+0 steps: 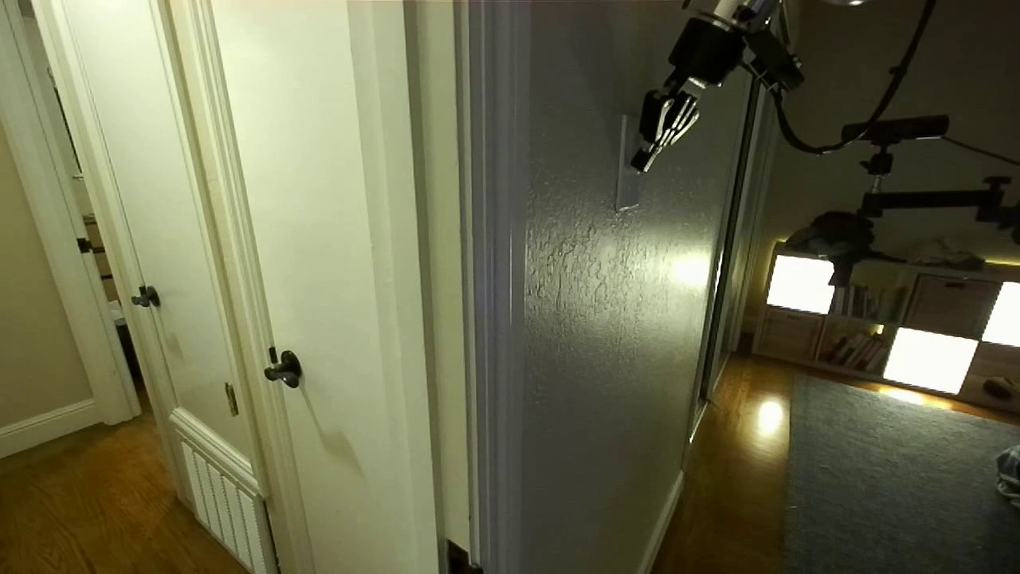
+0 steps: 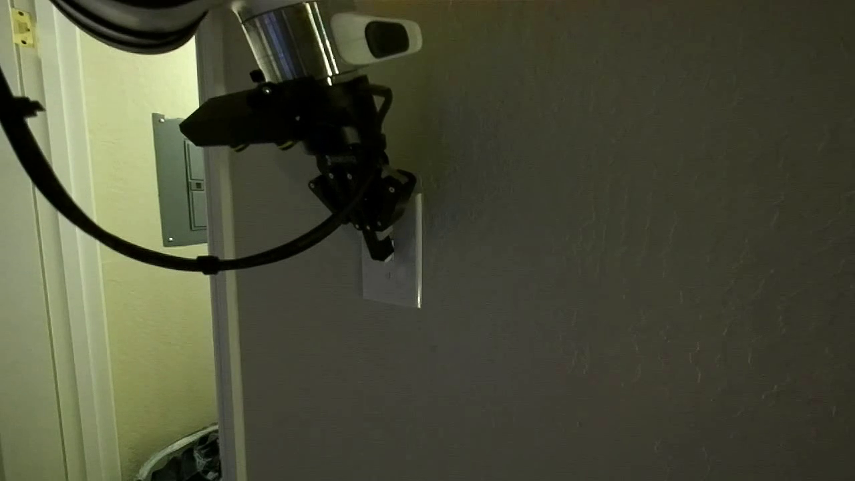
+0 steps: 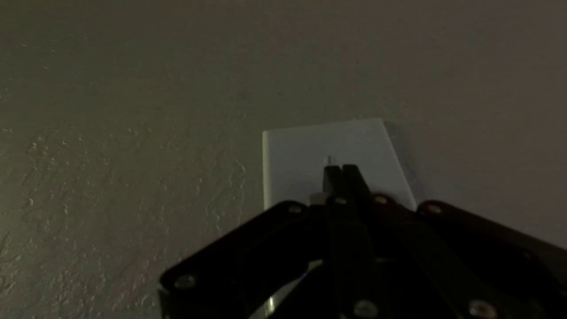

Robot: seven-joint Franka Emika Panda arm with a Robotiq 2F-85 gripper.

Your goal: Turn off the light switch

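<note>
Holds the black gripper (image 3: 341, 168) slanted downward, jaws together, tip against tip in the wrist view. Covers part of the light switch (image 2: 401, 275), a pale upright plate on the textured wall (image 2: 601, 267), with the fingertips (image 2: 381, 251) over its face; cannot tell contact from a slight gap. Loops a black cable (image 2: 180, 264) across the gripper in an exterior view. Shows, past the wall's edge, a grey metal panel (image 2: 176, 190) and white doors (image 1: 299, 215) with dark handles (image 1: 287, 369). Has, farther off, a low shelf unit (image 1: 857, 320) with glaring compartments (image 1: 931, 360), and before it a blue-grey rug (image 1: 892, 478) on wood flooring (image 1: 733, 454).
</note>
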